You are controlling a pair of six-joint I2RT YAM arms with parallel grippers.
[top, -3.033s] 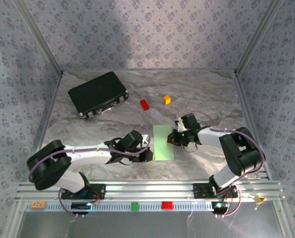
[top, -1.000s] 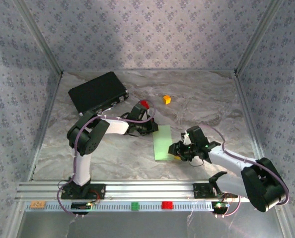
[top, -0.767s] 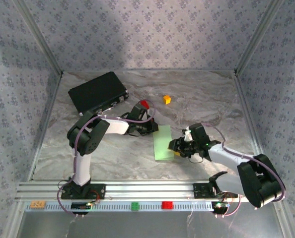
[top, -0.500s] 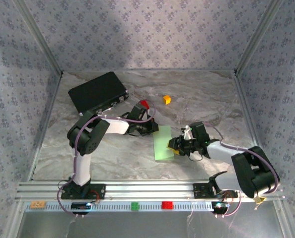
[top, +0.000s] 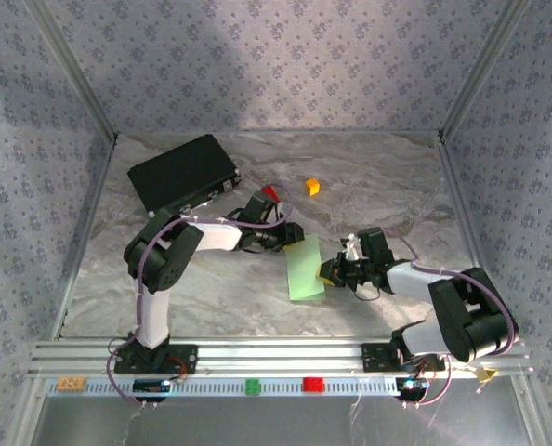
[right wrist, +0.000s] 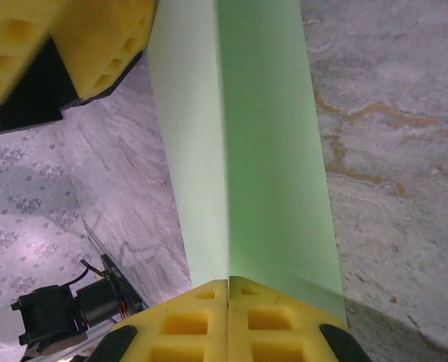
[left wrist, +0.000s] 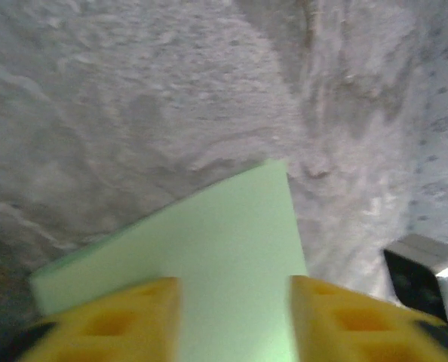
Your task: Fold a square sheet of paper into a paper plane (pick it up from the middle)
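The square sheet of paper (top: pixel 304 268) is light green and folded into a long rectangle at the table's middle. In the right wrist view the sheet (right wrist: pixel 262 136) runs away from the camera with a crease down its length. My right gripper (top: pixel 330 273) (right wrist: pixel 228 317) is shut on the sheet's near end at that crease. My left gripper (top: pixel 290 238) (left wrist: pixel 235 317) is open at the sheet's far end, and its yellow fingers (left wrist: pixel 118 320) are over the paper (left wrist: pixel 209 241). One of those fingers (right wrist: pixel 107 45) also shows in the right wrist view.
A black case (top: pixel 183 177) lies at the back left. A red block (top: pixel 269 193) and an orange block (top: pixel 312 186) sit behind the paper. The aluminium rail (top: pixel 276 353) runs along the near edge, with a green block (top: pixel 253 386) and a red block (top: pixel 312 384) in front of it.
My left gripper has opened at the sheet's far end. My right gripper has stayed shut at the sheet's right edge; the sheet has tilted slightly.
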